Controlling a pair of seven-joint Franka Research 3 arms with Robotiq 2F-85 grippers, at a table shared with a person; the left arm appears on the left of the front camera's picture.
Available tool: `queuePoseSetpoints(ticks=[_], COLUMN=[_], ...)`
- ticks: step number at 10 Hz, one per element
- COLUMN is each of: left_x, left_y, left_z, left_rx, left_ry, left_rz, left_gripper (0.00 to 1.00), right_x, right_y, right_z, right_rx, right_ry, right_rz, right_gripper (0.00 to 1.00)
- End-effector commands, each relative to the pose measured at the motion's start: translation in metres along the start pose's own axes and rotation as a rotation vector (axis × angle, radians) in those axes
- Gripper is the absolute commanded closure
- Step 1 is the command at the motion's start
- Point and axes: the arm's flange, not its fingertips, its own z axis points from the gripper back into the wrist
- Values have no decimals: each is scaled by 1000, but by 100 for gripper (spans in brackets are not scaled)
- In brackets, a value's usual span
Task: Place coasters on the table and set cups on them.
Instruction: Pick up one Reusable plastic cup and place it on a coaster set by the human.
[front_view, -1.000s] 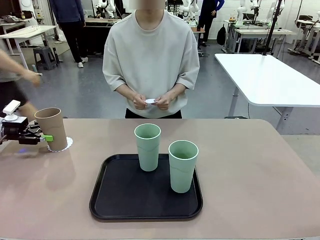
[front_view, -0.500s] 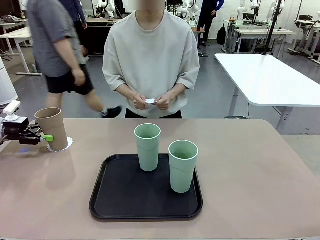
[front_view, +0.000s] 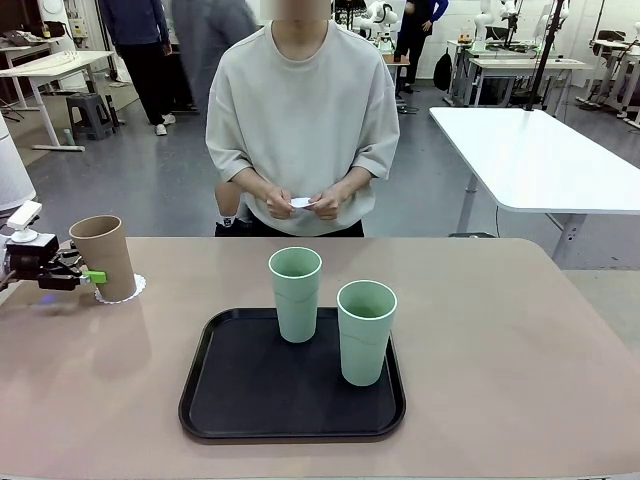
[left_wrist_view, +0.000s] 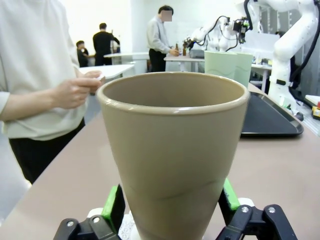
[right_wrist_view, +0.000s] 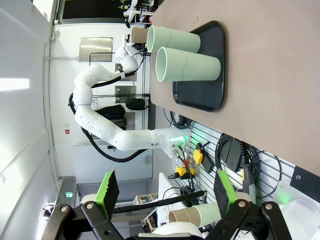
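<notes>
The tan-brown cup (front_view: 103, 256) stands upright on a lacy white coaster (front_view: 130, 290) at the table's (front_view: 500, 330) far left. My left gripper (front_view: 98, 273) straddles its lower part. In the left wrist view the cup (left_wrist_view: 172, 145) rises between the green pads (left_wrist_view: 112, 205), which stand open a sliver off its wall. Two mint green cups (front_view: 296, 294) (front_view: 366, 332) stand on the black tray (front_view: 230, 400). The person's hands hold another white coaster (front_view: 301, 202) at the far edge. My right gripper (right_wrist_view: 165, 195) hangs open and empty off the table.
The tray sits at the table's middle front. White-topped tables (front_view: 540, 150) and other people stand behind the person. The right wrist view shows the tray (right_wrist_view: 200, 97) with both green cups (right_wrist_view: 187, 64) sideways, and cables below the table edge.
A passer-by has walked across behind the person. The tan cup, the green cups and both arms stay where they were.
</notes>
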Motion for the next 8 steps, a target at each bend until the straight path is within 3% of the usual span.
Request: queuePoseSetpoints(ticks=[1,8], left_x=[-1,-3], left_y=[3,5], left_z=[3,4], left_rx=[-22,-20], left_ry=[5,13], left_rz=[-25,3], left_gripper=[0,0], right_x=[0,0], right_y=[0,0], right_z=[0,0], right_rx=[9,9], right_ry=[2,2], right_rz=[3,3], right_gripper=[0,0])
